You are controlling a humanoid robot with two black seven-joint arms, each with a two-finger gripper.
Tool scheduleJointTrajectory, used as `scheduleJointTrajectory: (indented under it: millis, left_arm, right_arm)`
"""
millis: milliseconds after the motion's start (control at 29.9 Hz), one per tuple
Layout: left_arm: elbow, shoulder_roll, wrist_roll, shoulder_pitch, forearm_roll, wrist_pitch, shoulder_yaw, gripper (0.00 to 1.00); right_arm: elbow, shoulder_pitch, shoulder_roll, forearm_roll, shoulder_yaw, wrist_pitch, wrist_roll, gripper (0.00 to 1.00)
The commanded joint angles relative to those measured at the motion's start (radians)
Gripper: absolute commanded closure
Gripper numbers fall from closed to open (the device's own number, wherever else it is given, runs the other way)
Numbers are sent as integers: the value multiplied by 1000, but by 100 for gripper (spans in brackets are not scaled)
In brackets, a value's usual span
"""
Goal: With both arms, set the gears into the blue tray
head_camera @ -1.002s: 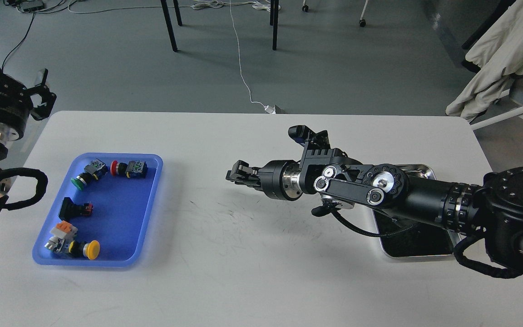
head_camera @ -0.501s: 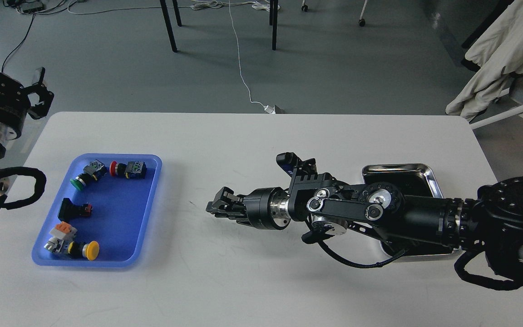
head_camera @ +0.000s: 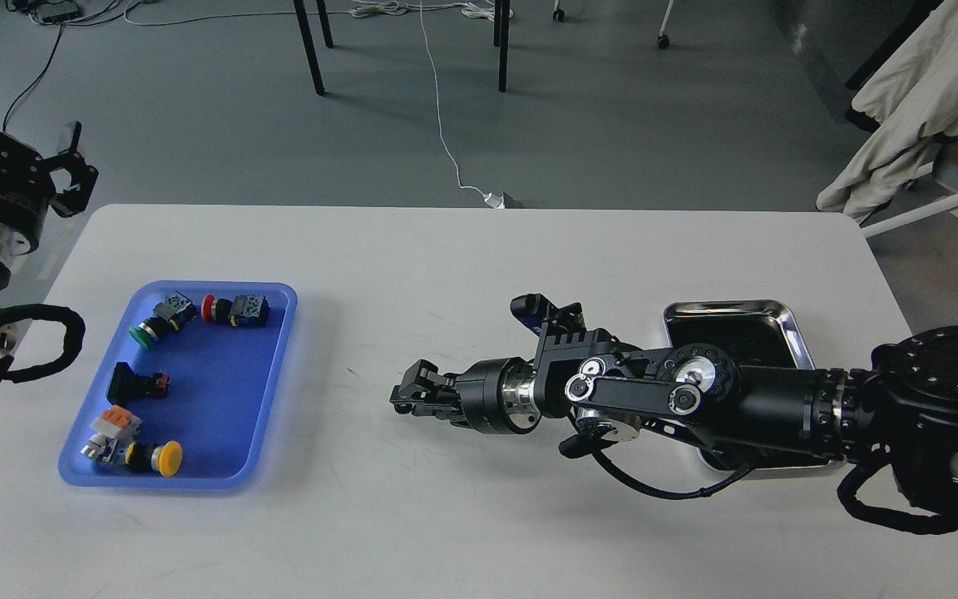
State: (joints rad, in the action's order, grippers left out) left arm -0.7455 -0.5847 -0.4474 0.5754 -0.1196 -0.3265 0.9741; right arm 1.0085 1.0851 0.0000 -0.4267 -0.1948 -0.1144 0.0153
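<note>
The blue tray [head_camera: 225, 399] lies at the table's left, holding several push-button switches with green [head_camera: 145, 334], red [head_camera: 209, 307] and yellow [head_camera: 168, 458] caps. No gears show in this view. My right gripper [head_camera: 402, 399] points left over the middle of the table, well right of the blue tray. Its dark fingers cannot be told apart, and whether anything is between them cannot be seen. My left gripper [head_camera: 22, 125] hangs open and empty beyond the table's far left corner, above and behind the blue tray.
A shiny steel tray [head_camera: 728, 309] sits at the right, mostly covered by my right forearm. Bare white tabletop [head_camera: 446, 266] lies between the two trays. Chair legs, a cable and a cloth-draped chair stand on the floor beyond the table.
My right gripper has swung left and toward the table's front, then edged slightly back right. My left gripper has not moved.
</note>
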Motion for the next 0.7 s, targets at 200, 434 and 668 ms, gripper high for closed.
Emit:
scheduleJointTrajectory:
  millis: [200, 434, 668]
  left_arm:
    - [1, 8, 1, 4, -2, 1, -6, 2]
    - [1, -3, 3, 3, -2, 0, -12, 2]
    - [2, -33, 6, -2, -3, -2, -17, 2]
  right_arm:
    - [-27, 64, 0, 2, 32, 16, -11, 6]
    - [-22, 183, 0, 54, 117, -5, -14, 6]
    - [25, 239, -145, 114, 238, -45, -14, 6]
